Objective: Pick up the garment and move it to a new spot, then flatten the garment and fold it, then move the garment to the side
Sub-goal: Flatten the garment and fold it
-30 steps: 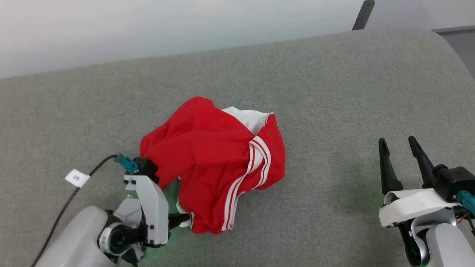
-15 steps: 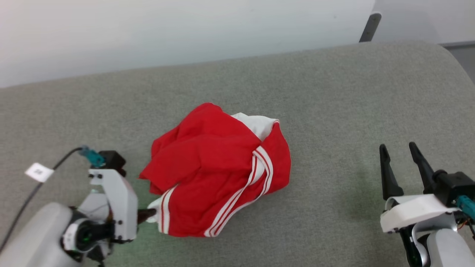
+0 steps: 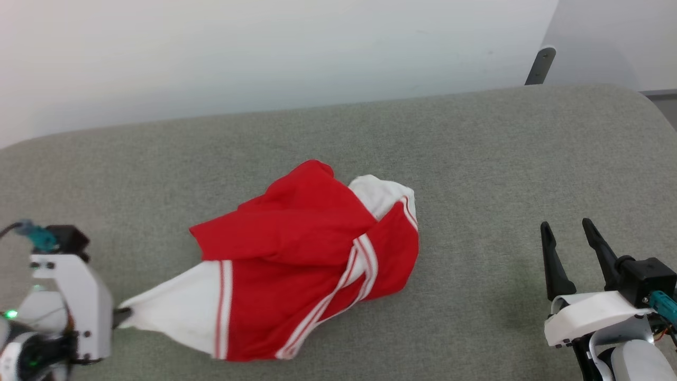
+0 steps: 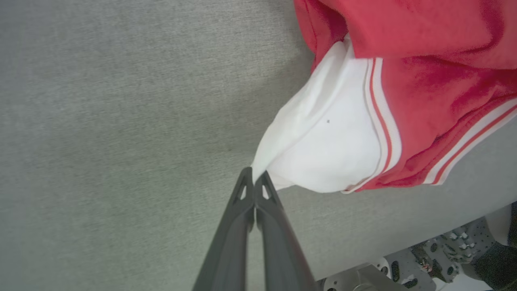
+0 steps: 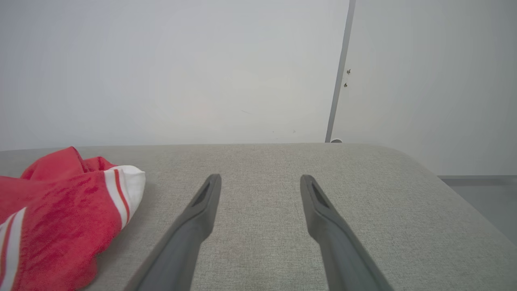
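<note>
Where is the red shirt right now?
The garment lies crumpled on the grey cushion, left of centre in the head view. The left gripper pinches its white sleeve end at lower left; the open right gripper stands apart on its right.

Bare grey surface (image 3: pixel 476 159) lies between the crumpled garment (image 3: pixel 317 254) and the right gripper (image 3: pixel 565 223): open passage. The white wall (image 3: pixel 264 53) bounds the far edge.

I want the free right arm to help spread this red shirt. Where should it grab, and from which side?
Likely the white sleeve end poking at the far right of the shirt, approached from the robot's right: it lies exposed, nearest the open right gripper, opposite the end the left gripper pinches.
</note>
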